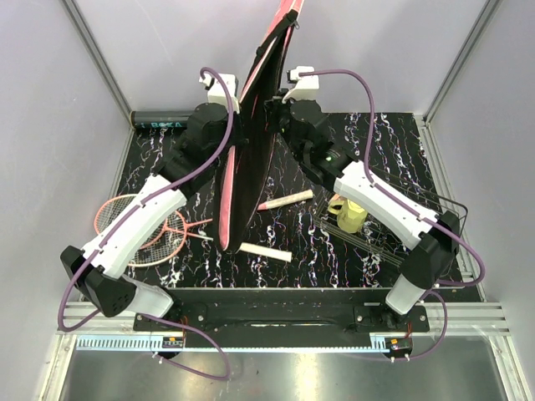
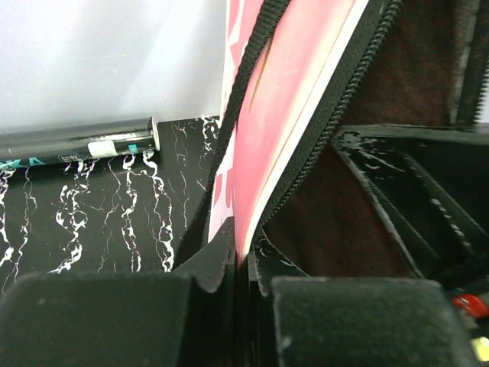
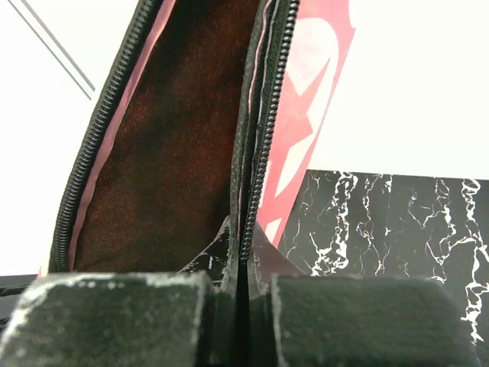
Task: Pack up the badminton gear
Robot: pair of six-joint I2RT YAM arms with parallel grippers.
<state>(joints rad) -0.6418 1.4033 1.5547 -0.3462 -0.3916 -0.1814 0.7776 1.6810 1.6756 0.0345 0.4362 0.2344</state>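
Scene: Two arms hold the pink racquet cover [image 1: 251, 150] on end at the centre of the overhead view. Its lower tip is down on the marbled black table [image 1: 393, 142] and its top runs out of the upper edge of the frame.
Left claw: The left gripper [image 2: 243, 252] is pinched almost fully closed on one zippered edge of the cover, with only the fabric between its pads.
Right claw: The right gripper [image 3: 243, 245] is clamped the same way on the opposite zippered edge. The dark lining gapes open between the two grips.
Racquets: Two pink-red racquets [image 1: 134, 225] lie flat at lower left, heads overlapping. Their white handles [image 1: 266, 252] show to the right of the cover's foot.
Tube: The long black tube [image 1: 163, 122] lies along the back wall at upper left, its right end partly hidden by the left arm.
Shuttlecocks: None can be made out.
Handling: The cover looks light and limp, and would likely sag or fold if either grip were lost. The zip edge is the firmest place to hold it.
Racquet grip: The racquets look light, with strings that snag easily. The handle or shaft looks the safest hold for feeding them in head first.
Bystanders: A yellow-green cup [image 1: 351, 215] sits in a black wire basket [image 1: 418, 209] at right.
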